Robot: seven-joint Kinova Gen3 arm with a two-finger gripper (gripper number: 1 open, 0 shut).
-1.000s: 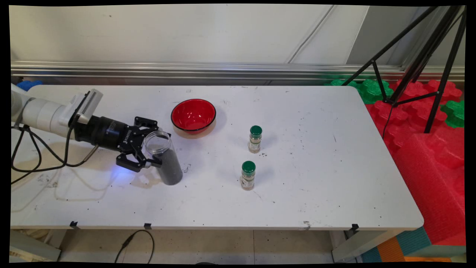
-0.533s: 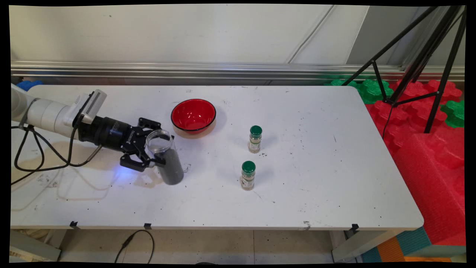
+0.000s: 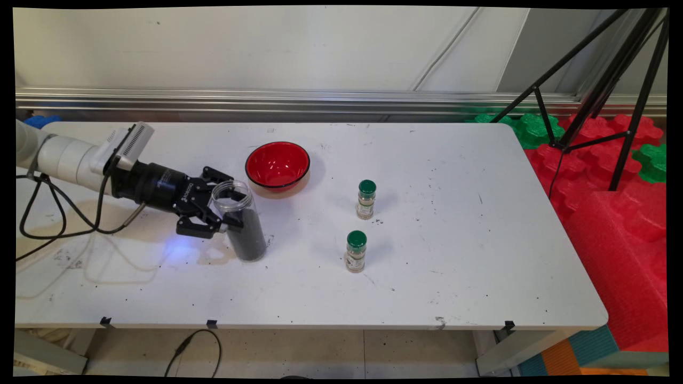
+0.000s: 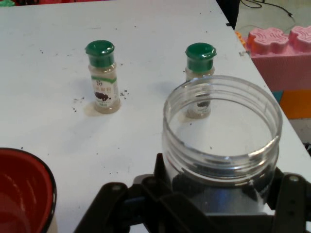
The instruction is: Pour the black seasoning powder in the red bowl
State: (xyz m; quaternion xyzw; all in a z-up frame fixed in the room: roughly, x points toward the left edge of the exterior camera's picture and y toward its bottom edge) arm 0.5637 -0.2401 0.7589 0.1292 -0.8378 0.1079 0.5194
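My gripper [image 3: 220, 207] is shut on an open clear jar [image 3: 240, 220] with dark grains filling its lower part, at the table's left-middle. The jar leans slightly and its base is at or just above the table. In the hand view the jar's open mouth [image 4: 222, 124] fills the lower right, with the gripper [image 4: 214, 201] clasping it from both sides below. A red bowl [image 3: 277, 165] sits just beyond the jar, and its rim shows in the hand view as the red bowl [image 4: 22, 191]. Two green-capped spice bottles [image 3: 366, 199] [image 3: 356, 251] stand to the right.
The spice bottles also show in the hand view, one bottle [image 4: 102, 76] on the left and the other bottle [image 4: 199, 63] behind the jar's rim. Black cables [image 3: 53, 213] hang from the arm. A black tripod [image 3: 597, 90] and red foam blocks [image 3: 613, 213] stand off the table's right end.
The gripper with the jar has moved a little to the right and toward the bowl, and the jar has come more upright. Bowl and bottles have not moved.
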